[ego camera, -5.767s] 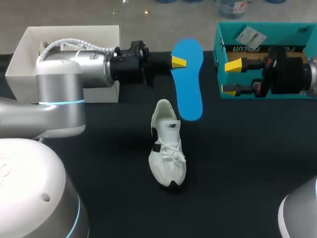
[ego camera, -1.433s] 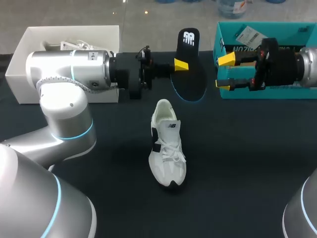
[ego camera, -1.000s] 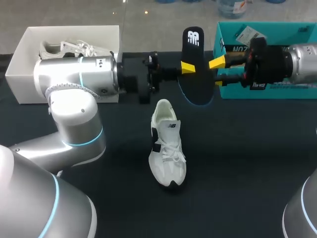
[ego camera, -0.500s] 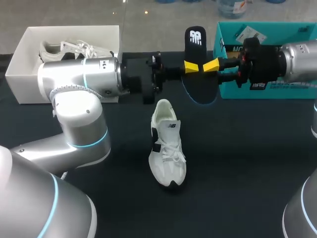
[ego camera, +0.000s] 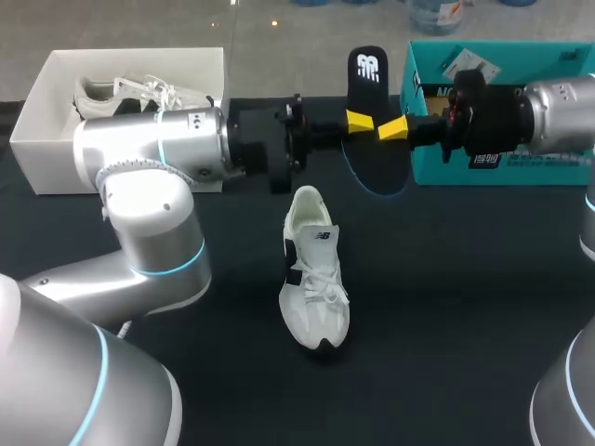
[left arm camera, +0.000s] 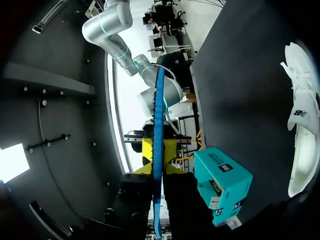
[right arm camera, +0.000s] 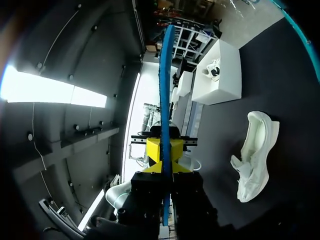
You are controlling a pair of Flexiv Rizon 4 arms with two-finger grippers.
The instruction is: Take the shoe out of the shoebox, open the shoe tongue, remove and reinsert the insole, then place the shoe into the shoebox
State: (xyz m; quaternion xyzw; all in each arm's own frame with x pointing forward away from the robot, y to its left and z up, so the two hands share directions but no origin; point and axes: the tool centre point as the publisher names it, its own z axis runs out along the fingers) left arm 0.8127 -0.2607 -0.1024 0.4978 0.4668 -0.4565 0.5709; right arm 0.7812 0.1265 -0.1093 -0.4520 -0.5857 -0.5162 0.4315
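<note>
right gripper (right arm camera: 161, 154) moved in; with left gripper (left arm camera: 159, 155), fingers pinch insole (ego camera: 369, 70) from both sides, heel far, toe near.

Matte black table (ego camera: 465, 316), surface evenly dark under soft light, far edge straight across the head view

Shoes: two – shoe (ego camera: 314, 283) on tabletop (ego camera: 446, 307), shoe (ego camera: 130, 93) in white box (ego camera: 42, 130). Insole (ego camera: 370, 70): one. Boxes: two, with teal box (ego camera: 548, 172). Left claw (ego camera: 358, 121), right claw (ego camera: 390, 128): two.
</note>
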